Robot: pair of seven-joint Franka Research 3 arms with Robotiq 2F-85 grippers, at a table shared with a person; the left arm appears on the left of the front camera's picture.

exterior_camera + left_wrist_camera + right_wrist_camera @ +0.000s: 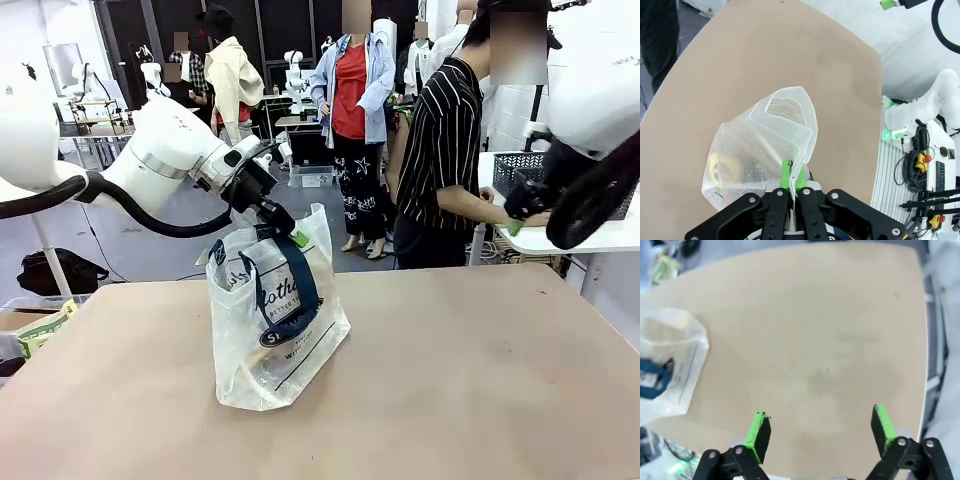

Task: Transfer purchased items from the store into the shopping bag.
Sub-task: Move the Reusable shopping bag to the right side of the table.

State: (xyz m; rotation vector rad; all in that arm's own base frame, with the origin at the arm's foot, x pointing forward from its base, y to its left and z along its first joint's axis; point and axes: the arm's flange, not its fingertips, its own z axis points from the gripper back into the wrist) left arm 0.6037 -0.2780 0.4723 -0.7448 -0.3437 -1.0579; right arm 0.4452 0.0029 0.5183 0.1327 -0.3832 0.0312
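Note:
The shopping bag (275, 320), clear plastic with navy handles and dark print, stands on the tan table (450, 380) left of centre. My left gripper (287, 228) is shut on the bag's top rim and holds it up. In the left wrist view the green pads (786, 175) pinch the bag (765, 145) at its edge, and a yellowish item (715, 167) shows through its wall. My right gripper (517, 218) hangs open and empty high at the right. In its wrist view the right gripper (820, 427) hovers over bare table, with the bag (670, 350) far left. The store, a dark lattice basket (512, 170), sits on a white side table at the far right.
A person in a striped shirt (445, 150) stands beyond the table's far edge, one hand near the basket. A box with a yellow-green pack (42, 328) sits off the table at the left. Bare tabletop lies to the right of the bag.

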